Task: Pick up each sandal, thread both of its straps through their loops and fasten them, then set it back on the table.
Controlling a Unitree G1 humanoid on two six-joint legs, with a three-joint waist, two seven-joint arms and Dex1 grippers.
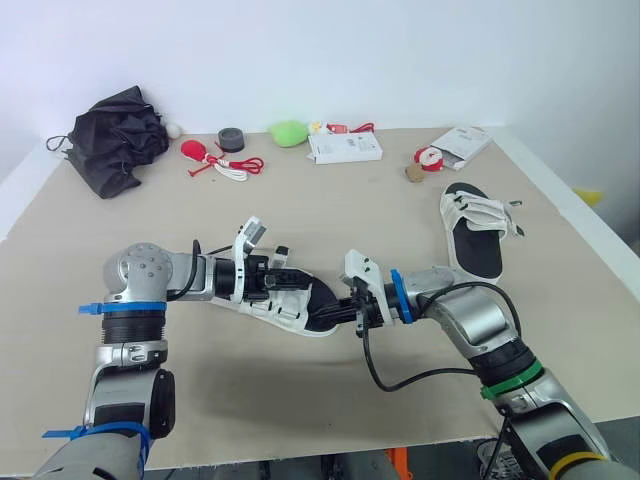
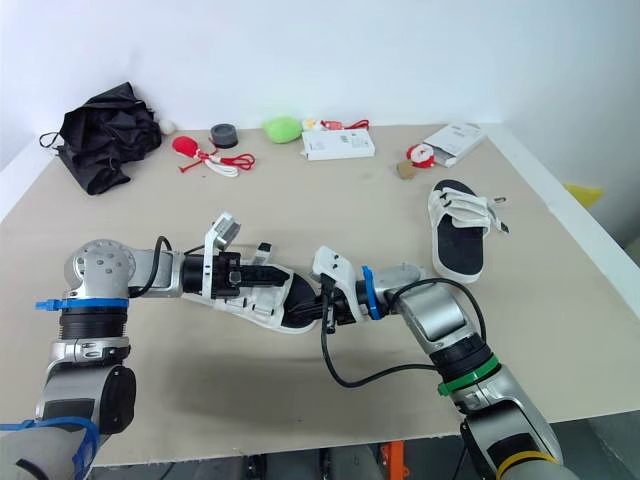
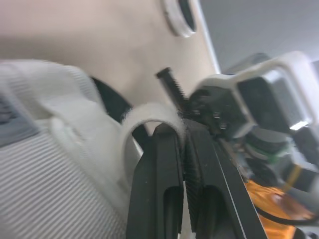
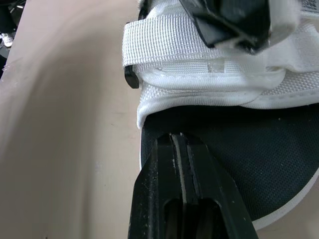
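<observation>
Sandal: my left pincer clenched on strap, right pincer closed at toe. Risk: toe twist pulls strap free.

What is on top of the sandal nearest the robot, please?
The left gripper, shut on a white strap, and the shut right gripper at the insole. The loops are covered.

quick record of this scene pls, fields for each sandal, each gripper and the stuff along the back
near sandal: white, black footbed, mid-table between the two grippers
left gripper: shut on a white strap of the near sandal
right gripper: shut, tips against the black footbed
second sandal: flat on the table, on the robot's right, apart from both grippers
back of table: black bag, tape roll, green object, white box
</observation>
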